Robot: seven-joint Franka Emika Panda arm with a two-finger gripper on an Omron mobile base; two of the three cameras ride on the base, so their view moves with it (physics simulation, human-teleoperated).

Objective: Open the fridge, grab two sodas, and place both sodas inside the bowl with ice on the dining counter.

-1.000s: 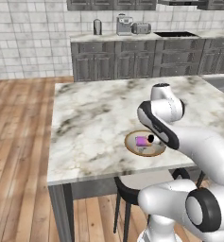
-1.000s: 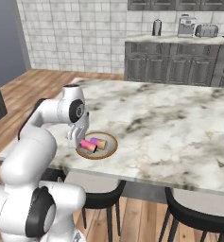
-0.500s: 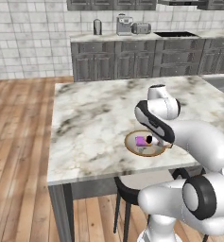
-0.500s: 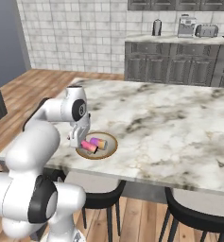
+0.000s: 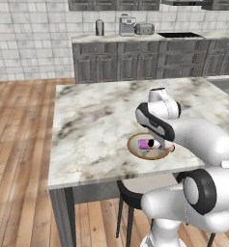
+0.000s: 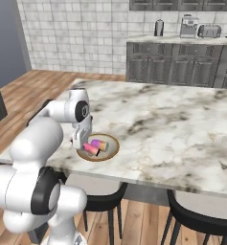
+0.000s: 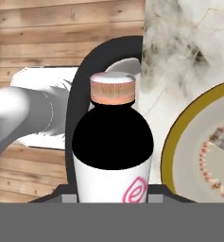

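- The bottle [image 7: 112,156] was seen close up in the hand view, with a salmon-pink cap, a black shoulder and a white label bearing a pink mark. Its cap was pointed up in the picture.
- The bottle was held by the gripper [image 6: 79,142]. The fingers were closed narrowly on it, and their tips were seen on either side of its body.
- In the right base view the bottle [image 6: 91,148] was seen as a pink shape at the near left side of the bowl [image 6: 118,147], just beside the can [image 6: 100,143].
- The can [image 5: 145,144], purple-pink with a yellowish band, was lying on its side inside the bowl [image 5: 129,144].
- Whether the bottle was resting on the bowl's pale inside or was held just above it could not be told.
- In the hand view the bowl's tan-brown rim [image 7: 172,142] was seen just to the right of the bottle.
- The bowl was set on the dining counter [image 5: 96,120], near the white marble top's front edge and close to the robot.
- Below that edge, a black round stool [image 7: 85,75] and the wooden floor [image 7: 38,28] were seen behind the bottle.
- Dark grey cabinets [image 6: 172,69] were lined along the tiled back wall, well apart from the counter.
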